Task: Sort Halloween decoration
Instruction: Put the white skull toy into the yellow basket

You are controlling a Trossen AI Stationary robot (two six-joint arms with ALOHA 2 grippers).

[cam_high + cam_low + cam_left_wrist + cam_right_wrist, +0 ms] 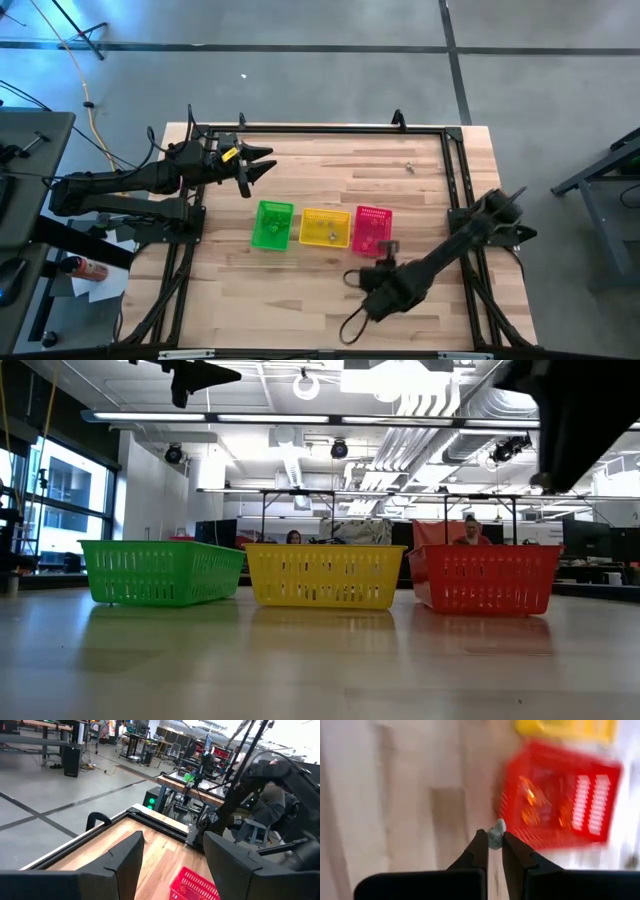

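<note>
Table (420, 205) bears three baskets; right gripper (494, 840) pinches one pale trinket (496, 831); left gripper (172, 865) open.

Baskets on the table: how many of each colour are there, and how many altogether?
Green basket: 1
Yellow basket: 1
Pink basket: 1
Total: 3 baskets, side by side in a row on the table.
</note>
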